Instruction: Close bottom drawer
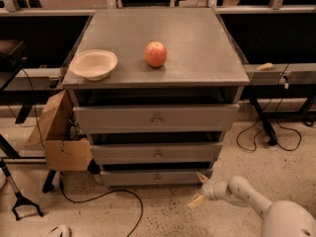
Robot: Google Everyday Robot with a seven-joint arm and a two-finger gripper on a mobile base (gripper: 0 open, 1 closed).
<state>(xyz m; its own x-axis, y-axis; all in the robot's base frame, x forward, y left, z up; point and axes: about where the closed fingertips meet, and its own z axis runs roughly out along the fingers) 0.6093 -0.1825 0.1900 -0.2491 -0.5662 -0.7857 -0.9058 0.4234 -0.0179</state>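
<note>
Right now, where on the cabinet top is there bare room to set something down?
The right half of the cabinet top, from the apple to the right edge, is bare. So is the strip behind the apple and the bowl. The bowl takes up the front-left corner. The gripper, open, hangs low by the right end of the bottom drawer.
</note>
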